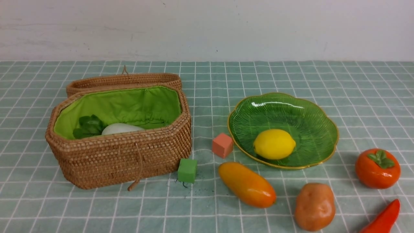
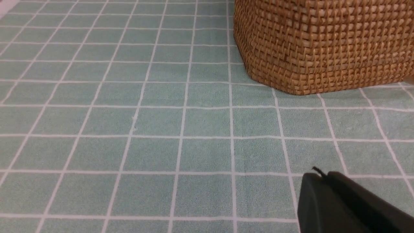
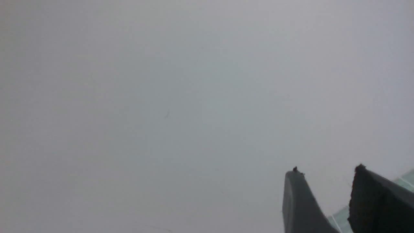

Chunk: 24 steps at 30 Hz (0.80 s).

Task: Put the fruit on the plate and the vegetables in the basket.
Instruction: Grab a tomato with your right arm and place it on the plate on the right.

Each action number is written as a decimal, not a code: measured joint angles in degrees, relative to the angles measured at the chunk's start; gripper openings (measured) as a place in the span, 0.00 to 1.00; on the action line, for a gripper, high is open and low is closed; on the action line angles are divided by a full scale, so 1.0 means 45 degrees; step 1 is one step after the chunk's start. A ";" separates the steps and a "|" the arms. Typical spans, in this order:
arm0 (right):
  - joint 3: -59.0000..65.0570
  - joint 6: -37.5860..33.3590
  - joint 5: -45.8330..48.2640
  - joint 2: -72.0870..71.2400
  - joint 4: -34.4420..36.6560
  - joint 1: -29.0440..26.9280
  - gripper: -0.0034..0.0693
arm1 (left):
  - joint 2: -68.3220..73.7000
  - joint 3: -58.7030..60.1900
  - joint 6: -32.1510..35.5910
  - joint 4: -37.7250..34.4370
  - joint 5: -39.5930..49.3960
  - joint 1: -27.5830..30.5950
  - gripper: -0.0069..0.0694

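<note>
Over on the left, the left fingers (image 2: 339, 200) hang low over the green checked table (image 1: 291, 74), pressed together with nothing between them, well short of the big woven tan wicker basket with the lime-green lining (image 1: 129, 161). Its lid is thrown back, and a white toy radish with green leaves (image 1: 121, 128) already lies inside. Moving along, a small green cube (image 1: 187, 170) and a salmon cube (image 1: 222, 145) sit between basket and dish. Then the likely next pick: the elongated orange-yellow mango (image 1: 247, 184), on the table just in front of the ribbed green glass plate with the gold rim (image 1: 291, 110), its long axis slanting from far-left to near-right. The glossy yellow lemon (image 1: 274, 144) is already on that plate. Further right wait the lumpy brown potato (image 1: 314, 206), the round orange-red persimmon with its green cap (image 1: 377, 168) and the long red pepper (image 1: 383, 220). Everything loose lies right of centre, so I judge the right arm nearer. The right fingers (image 3: 297, 200) stand a little apart, empty, facing mostly blank wall.
</note>
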 joint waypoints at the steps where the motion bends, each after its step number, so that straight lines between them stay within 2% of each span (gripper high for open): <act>1: -0.0904 0.0060 0.0244 0.0543 -0.0152 0.0000 0.38 | 0.0000 0.0000 0.0000 0.0014 0.0000 0.0000 0.11; 5: -0.4777 0.0123 0.2123 0.3483 -0.1631 0.0013 0.38 | 0.0000 0.0000 0.0000 0.0027 0.0000 0.0000 0.11; 7: -0.6278 0.0123 0.3864 0.5078 -0.2463 0.0084 0.38 | 0.0000 0.0000 0.0000 0.0027 0.0000 0.0000 0.12; 8: -0.6386 0.0123 0.4053 0.5224 -0.2527 0.0084 0.38 | 0.0000 0.0000 0.0000 0.0027 0.0000 0.0000 0.12; 11: -0.7433 0.0123 0.6853 0.7154 -0.3176 0.0101 0.38 | 0.0000 0.0000 0.0000 0.0036 0.0000 0.0000 0.12; 15: -0.7459 0.0134 0.9274 0.9662 -0.3594 0.0101 0.38 | 0.0000 0.0000 0.0000 0.0036 0.0000 0.0000 0.13; 19: -0.7329 0.0575 1.0342 1.1339 -0.2930 0.0101 0.38 | 0.0000 0.0000 0.0000 0.0036 0.0000 0.0000 0.13; 23: -0.7427 -0.0437 1.0167 1.3274 -0.0190 -0.0048 0.38 | 0.0000 0.0000 0.0000 0.0036 0.0000 0.0000 0.14; 24: -0.7453 -0.0544 1.0153 1.3359 -0.0039 -0.0048 0.38 | 0.0000 0.0000 0.0000 0.0036 0.0000 0.0000 0.14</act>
